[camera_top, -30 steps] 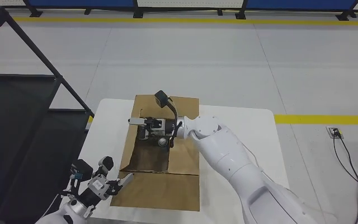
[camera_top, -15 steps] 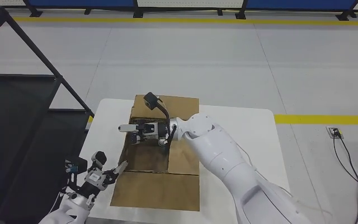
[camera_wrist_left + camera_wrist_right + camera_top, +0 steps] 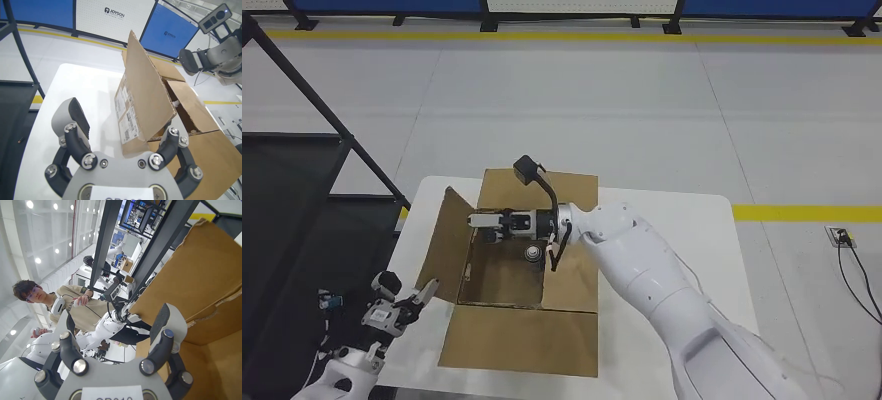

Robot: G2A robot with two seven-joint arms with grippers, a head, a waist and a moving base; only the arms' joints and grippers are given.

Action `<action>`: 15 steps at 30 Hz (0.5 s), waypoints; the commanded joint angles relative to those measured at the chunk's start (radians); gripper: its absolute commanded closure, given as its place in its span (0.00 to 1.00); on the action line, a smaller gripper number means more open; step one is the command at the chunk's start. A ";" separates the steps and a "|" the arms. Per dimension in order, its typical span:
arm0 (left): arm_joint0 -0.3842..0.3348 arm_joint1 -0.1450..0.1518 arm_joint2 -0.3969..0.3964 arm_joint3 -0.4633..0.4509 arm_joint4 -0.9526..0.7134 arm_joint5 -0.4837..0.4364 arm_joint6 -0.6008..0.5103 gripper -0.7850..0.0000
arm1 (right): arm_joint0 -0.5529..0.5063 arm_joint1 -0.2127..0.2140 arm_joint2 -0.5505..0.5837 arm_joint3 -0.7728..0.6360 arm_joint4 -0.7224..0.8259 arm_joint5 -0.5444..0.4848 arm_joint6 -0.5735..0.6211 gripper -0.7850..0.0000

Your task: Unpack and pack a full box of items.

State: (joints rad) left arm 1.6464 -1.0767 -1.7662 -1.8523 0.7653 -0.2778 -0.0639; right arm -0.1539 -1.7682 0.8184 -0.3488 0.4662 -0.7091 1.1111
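Cardboard box (image 3: pixel 504 285), open at the top, sits in the middle of the white counter (image 3: pixel 692 225). Its front flap (image 3: pixel 522 345) is nearest the robot, folded outward and lying flat.

Beside that flap, over the counter's near left corner, hangs the left hand (image 3: pixel 410 290). In the left wrist view the left hand (image 3: pixel 122 115) has its jaws spread wide with part of the box's left flap between them. One dark ribbed pad (image 3: pixel 78 113) stands clear over bare counter. The other finger is partly hidden behind the lower corner of the box's left flap (image 3: pixel 145 85), and I cannot tell whether it touches the cardboard. That left flap (image 3: pixel 445 245) stands up and leans outward. Below it, the box's outer wall carries white shipping labels (image 3: pixel 127 117).

Farther in, a small round grey item (image 3: pixel 532 254) lies on the box floor; what it is I cannot make out.

Over the box's far left part hovers the right hand (image 3: pixel 480 221), pointing toward the standing flap. The right arm reaches in across the right flap (image 3: pixel 572 290). From the right wrist camera the right hand (image 3: pixel 113 321) is also wide open and empty. One pad (image 3: pixel 157 323) is close in front of brown cardboard; contact cannot be judged.

Beyond it, the far flap (image 3: pixel 567 185) is folded outward, away from the robot.

A black metal frame (image 3: pixel 342 133) stands left of the counter, and a yellow line (image 3: pixel 542 36) crosses the floor far behind.
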 commanded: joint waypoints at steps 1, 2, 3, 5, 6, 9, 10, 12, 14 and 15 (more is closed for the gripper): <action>-0.001 0.000 -0.007 0.021 0.005 0.017 -0.012 0.00 | -0.013 0.024 0.014 -0.023 -0.019 -0.030 -0.030 0.00; -0.003 -0.001 -0.007 0.032 0.004 0.026 -0.019 0.00 | -0.021 0.035 0.021 -0.033 -0.024 -0.037 -0.037 0.00; -0.005 -0.002 -0.006 0.043 0.000 0.034 -0.029 0.00 | -0.028 0.045 0.029 -0.041 -0.027 -0.042 -0.042 0.00; -0.016 -0.002 -0.002 0.071 0.006 0.051 -0.047 0.00 | -0.042 0.066 0.047 -0.054 -0.032 -0.048 -0.048 0.00; -0.021 -0.002 0.002 0.081 0.009 0.057 -0.051 0.00 | -0.048 0.072 0.053 -0.059 -0.030 -0.049 -0.049 0.00; -0.041 -0.004 0.024 0.120 0.022 0.068 -0.069 0.00 | -0.078 0.098 0.078 -0.094 -0.024 -0.050 -0.050 0.00; -0.049 -0.005 0.033 0.136 0.029 0.073 -0.073 0.00 | -0.093 0.109 0.087 -0.114 -0.024 -0.050 -0.050 0.00; -0.062 -0.006 0.044 0.156 0.033 0.080 -0.079 0.00 | -0.109 0.122 0.097 -0.138 -0.027 -0.050 -0.050 0.00; -0.080 -0.007 0.059 0.181 0.042 0.083 -0.095 0.00 | -0.131 0.138 0.111 -0.174 -0.033 -0.050 -0.050 0.00; -0.085 -0.008 0.064 0.187 0.046 0.081 -0.101 0.00 | -0.137 0.143 0.115 -0.184 -0.035 -0.050 -0.050 0.00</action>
State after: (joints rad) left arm 1.5682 -1.0840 -1.7088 -1.6748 0.8056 -0.1958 -0.1570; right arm -0.2831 -1.6315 0.9279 -0.5195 0.4338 -0.7590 1.0611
